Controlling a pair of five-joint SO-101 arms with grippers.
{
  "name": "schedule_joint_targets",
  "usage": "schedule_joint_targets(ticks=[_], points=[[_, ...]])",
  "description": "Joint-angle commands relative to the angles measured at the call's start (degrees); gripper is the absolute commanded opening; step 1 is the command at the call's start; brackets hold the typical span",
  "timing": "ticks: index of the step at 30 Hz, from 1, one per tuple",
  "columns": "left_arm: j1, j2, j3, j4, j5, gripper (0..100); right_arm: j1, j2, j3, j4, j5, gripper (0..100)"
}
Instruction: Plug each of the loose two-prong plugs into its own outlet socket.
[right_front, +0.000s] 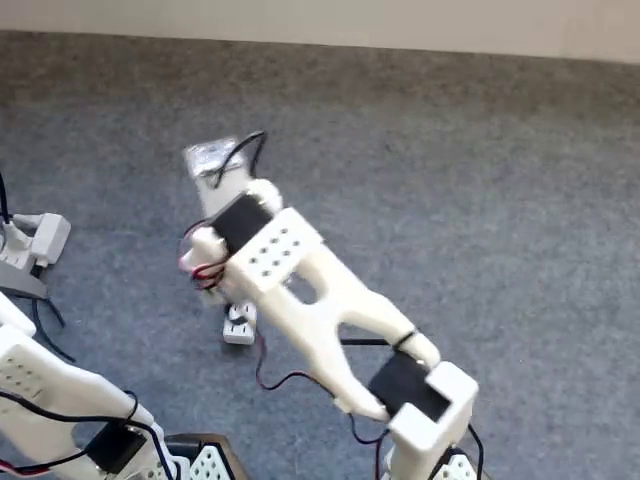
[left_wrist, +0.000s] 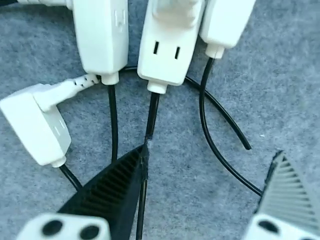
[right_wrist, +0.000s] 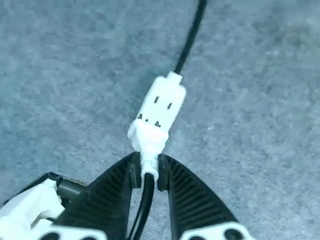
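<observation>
Grey carpeted worktop (right_front: 480, 180). The right tool (right_wrist: 148, 166) is clenched on a white two-prong plug (right_wrist: 148, 139), which is above the end of an outlet socket (right_wrist: 164, 102) lying flat on the worktop. The left tool (left_wrist: 211, 152) is released, above black cords (left_wrist: 205, 115) trailing from clustered white sockets (left_wrist: 165, 50).

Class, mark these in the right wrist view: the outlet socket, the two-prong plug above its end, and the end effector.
outlet socket (right_wrist: 162, 102): right wrist view, slotted face.
two-prong plug (right_wrist: 148, 137): right wrist view, white body.
right end effector (right_wrist: 148, 169): right wrist view, midway between fingertips.
</observation>
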Motion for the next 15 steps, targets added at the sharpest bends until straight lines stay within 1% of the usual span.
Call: schedule_joint_targets(ticks=[1,7,15], points=[[-1.1,-0.5,-1.5,-1.7,-0.1,37,-2.8,2.8,-3.4,0.8,-0.5,0.5],[-3.1,-0.5,-1.5,-3.7,-0.2,37,-2.1,6.8,-3.4,0.6,-0.4,0.5],[-3.0,-0.5,-1.5,-4.6,-0.2,37,-2.4,6.8,-3.4,0.8,-1.1,0.5]])
